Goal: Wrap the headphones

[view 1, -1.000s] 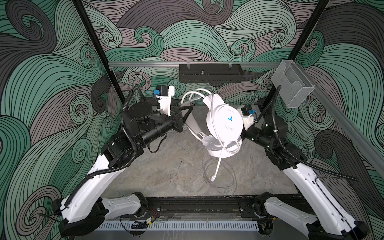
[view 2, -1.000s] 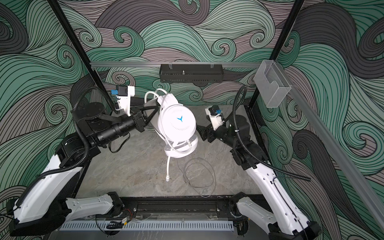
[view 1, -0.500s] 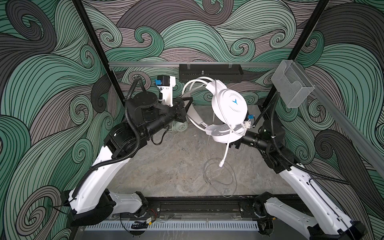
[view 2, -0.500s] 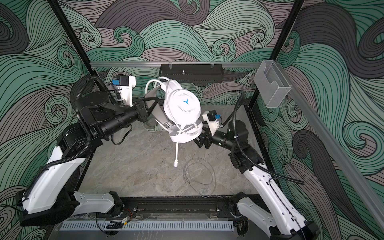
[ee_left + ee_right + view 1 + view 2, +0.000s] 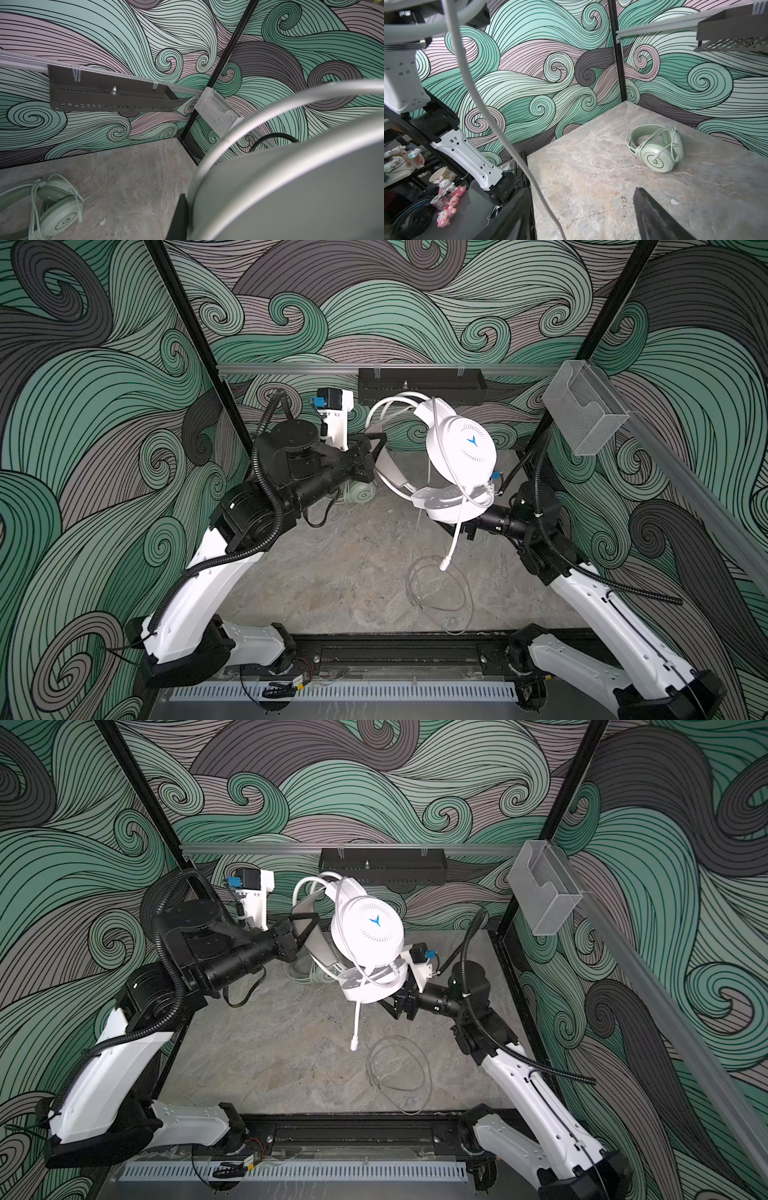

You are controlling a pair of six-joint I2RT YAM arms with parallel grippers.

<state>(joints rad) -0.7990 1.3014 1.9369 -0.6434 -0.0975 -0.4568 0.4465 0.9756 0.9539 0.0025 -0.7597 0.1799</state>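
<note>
Pinched tight by the left gripper [image 5: 380,443] on the grey inner band of the white headphones [image 5: 461,444], kept high above the table [image 5: 332,572]. Spread wide at the right gripper [image 5: 581,189], just under the lower earcup, with nothing pinched. Shown only by the right wrist view: the white cable [image 5: 477,97] crossing near one finger [image 5: 654,218]. Seen whole only in the right wrist view: the mint headphones [image 5: 658,149], lying near the back corner and half hidden behind the left arm in both top views. Shown only from above: cable loops on the table in front. Bent at both elbows, reaching inward, left forearm almost level.
</note>
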